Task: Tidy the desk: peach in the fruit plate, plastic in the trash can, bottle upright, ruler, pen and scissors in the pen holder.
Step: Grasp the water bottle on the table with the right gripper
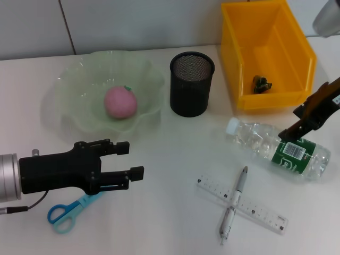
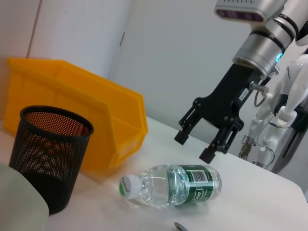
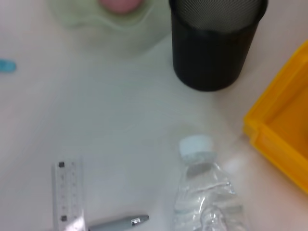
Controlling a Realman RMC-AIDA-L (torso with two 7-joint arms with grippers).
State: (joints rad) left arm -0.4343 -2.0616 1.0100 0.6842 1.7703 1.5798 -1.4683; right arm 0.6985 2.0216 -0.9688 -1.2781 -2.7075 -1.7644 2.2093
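Observation:
The pink peach (image 1: 120, 102) lies in the pale green fruit plate (image 1: 74, 79). A clear bottle (image 1: 276, 149) with a green label lies on its side, cap pointing toward the black mesh pen holder (image 1: 192, 84). My right gripper (image 1: 293, 123) hangs open just above the bottle's label end; the left wrist view shows the right gripper (image 2: 198, 143) spread over the bottle (image 2: 173, 185). My left gripper (image 1: 133, 160) is open and empty, hovering over the blue scissors (image 1: 66, 212). A grey pen (image 1: 234, 204) lies across the clear ruler (image 1: 241, 204). Crumpled plastic (image 1: 261, 83) sits in the yellow trash can (image 1: 297, 64).
The trash can stands at the back right, close behind the bottle. The pen holder (image 3: 214, 43) stands between plate and bin, a short way from the bottle cap (image 3: 196, 146). The ruler (image 3: 67, 192) and pen (image 3: 118, 223) lie near the table's front.

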